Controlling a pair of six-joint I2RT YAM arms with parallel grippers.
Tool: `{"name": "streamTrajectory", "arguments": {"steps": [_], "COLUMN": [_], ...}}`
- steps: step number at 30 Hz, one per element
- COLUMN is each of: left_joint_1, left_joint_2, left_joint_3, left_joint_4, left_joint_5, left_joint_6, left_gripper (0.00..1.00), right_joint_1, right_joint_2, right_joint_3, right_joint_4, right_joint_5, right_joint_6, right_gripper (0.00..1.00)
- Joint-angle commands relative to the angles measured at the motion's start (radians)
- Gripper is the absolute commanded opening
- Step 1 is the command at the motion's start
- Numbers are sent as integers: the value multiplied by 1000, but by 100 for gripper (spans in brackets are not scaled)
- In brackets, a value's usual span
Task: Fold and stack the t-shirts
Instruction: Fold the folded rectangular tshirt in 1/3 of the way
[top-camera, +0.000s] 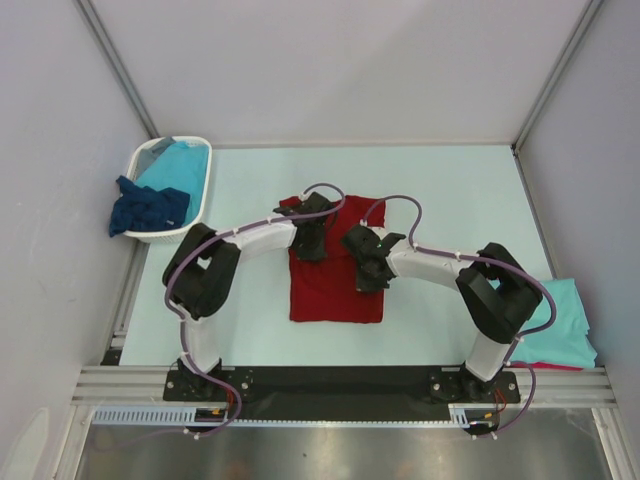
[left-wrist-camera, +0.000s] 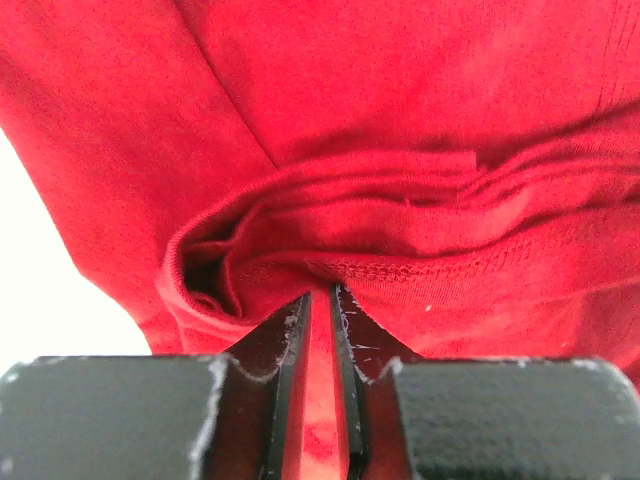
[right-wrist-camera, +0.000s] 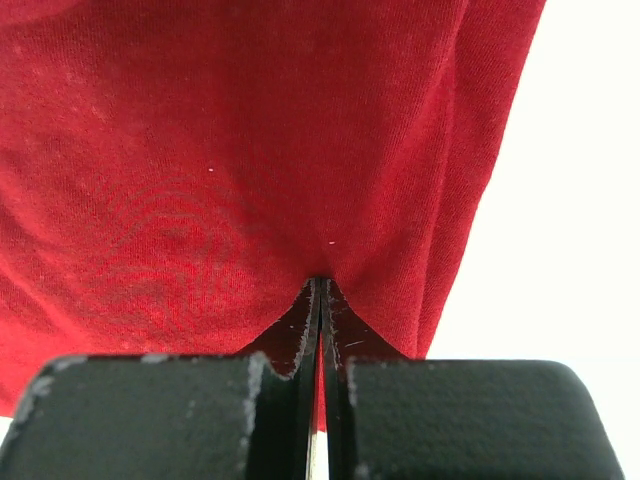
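Shirt in hand: dark red t-shirt (top-camera: 335, 285), table centre, partly folded, fold unfinished.
Left gripper (left-wrist-camera: 320, 296): clenched on its bunched edge, 11 o'clock.
Right gripper (right-wrist-camera: 320, 285): pinching its 4 o'clock side.
Done: folded turquoise t-shirt (top-camera: 560, 318) over a red t-shirt (top-camera: 545, 366), 4 o'clock.
Left to do: loose turquoise t-shirt (top-camera: 182, 163) and navy t-shirt (top-camera: 148, 208) in the white basket (top-camera: 207, 190), 10 o'clock.

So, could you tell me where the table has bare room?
Free: the table right of the dark red shirt, and the strip by the back wall. Crowded: the centre, where the left hand and right hand grip it; basket far left.
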Motion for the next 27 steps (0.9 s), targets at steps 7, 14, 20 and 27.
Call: {"name": "streamTrajectory", "arguments": {"steps": [7,14,20,27], "left_joint_1": [32,58,99,141], "left_joint_2": [-34,41,108,23], "left_joint_3": [129,215,260,237], "left_joint_4": [-22,-44,-53,-50], "left_joint_5": [-57,-49,-52,-83], "left_joint_6": [16,32,39,48], "left_gripper": [18,18,17,16], "right_joint_1": [1,2,2,2], "right_joint_2": [37,49,46,28], "right_joint_3": [-30,-28,-34,-11], "right_joint_4": [40,50,43,17], "right_joint_5": [-28,-38,-36,-15], "right_joint_6": [-11,-9,-5,2], "right_gripper": [0,0,0,0]}}
